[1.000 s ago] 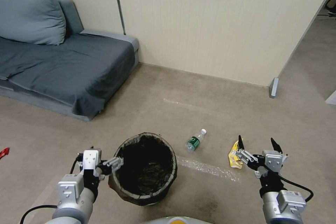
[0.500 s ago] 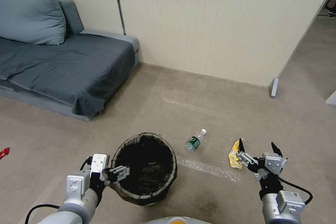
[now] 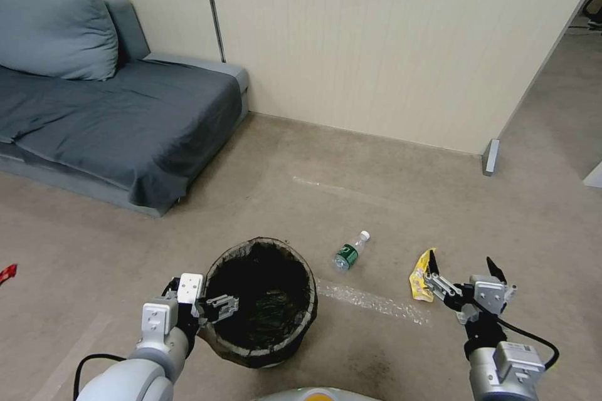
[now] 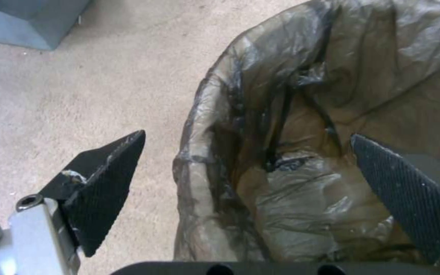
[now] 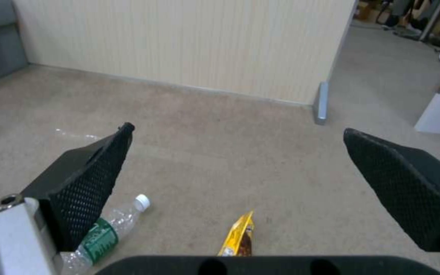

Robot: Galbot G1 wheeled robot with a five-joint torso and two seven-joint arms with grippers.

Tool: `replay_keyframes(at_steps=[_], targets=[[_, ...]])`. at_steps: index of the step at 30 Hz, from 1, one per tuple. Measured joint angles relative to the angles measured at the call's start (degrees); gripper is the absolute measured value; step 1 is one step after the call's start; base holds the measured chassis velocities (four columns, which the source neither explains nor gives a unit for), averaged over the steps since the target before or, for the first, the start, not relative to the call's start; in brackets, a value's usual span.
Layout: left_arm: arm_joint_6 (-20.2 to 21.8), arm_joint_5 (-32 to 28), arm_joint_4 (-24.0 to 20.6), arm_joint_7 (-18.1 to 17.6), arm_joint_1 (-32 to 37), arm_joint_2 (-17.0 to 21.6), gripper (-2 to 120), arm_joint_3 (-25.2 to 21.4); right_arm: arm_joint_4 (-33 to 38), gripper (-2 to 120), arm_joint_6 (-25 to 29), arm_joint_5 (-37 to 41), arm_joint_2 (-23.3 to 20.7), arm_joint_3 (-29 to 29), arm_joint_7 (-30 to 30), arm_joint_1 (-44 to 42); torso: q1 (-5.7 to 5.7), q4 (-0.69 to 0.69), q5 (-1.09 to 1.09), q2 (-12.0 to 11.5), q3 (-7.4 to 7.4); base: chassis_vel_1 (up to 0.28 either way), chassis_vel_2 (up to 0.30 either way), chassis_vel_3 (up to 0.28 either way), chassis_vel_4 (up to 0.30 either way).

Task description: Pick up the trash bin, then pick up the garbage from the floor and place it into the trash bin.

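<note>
My left pincer (image 3: 221, 308): spread astride trash bin (image 3: 263, 351) rim, lower centre, to grip | right pincer (image 3: 461, 269): spread, lower right, beside yellow wrapper (image 3: 419, 276).

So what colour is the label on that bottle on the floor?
Green, with white print, on the clear bottle with a white cap. The right wrist view shows it best.

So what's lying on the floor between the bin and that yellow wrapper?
In the head view, a clear bottle with a green label lies between the trash bin and the yellow wrapper, with bare floor around it.
</note>
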Motion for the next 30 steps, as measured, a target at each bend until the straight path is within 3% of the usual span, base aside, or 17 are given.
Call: replay_keyframes(at_steps=[25,29,30], targets=[[-0.2,2.1,6.5,0.3,-3.3,-0.1,98,-0.1,-1.0,100,-0.4,-0.6,0.0,-0.1,0.2,0.4,0.00,0.00,0.00,0.0,0.00,0.000,0.000,0.000,0.000],[-0.2,2.6,7.3,0.3,-3.4,-0.1,93,-0.1,-1.0,100,-0.6,-0.6,0.0,-0.1,0.2,0.4,0.00,0.00,0.00,0.0,0.00,0.000,0.000,0.000,0.000],[-0.2,2.9,7.8,0.3,-3.6,-0.2,86,-0.1,-1.0,100,-0.7,-0.6,0.0,-0.1,0.2,0.5,0.00,0.00,0.00,0.0,0.00,0.000,0.000,0.000,0.000]])
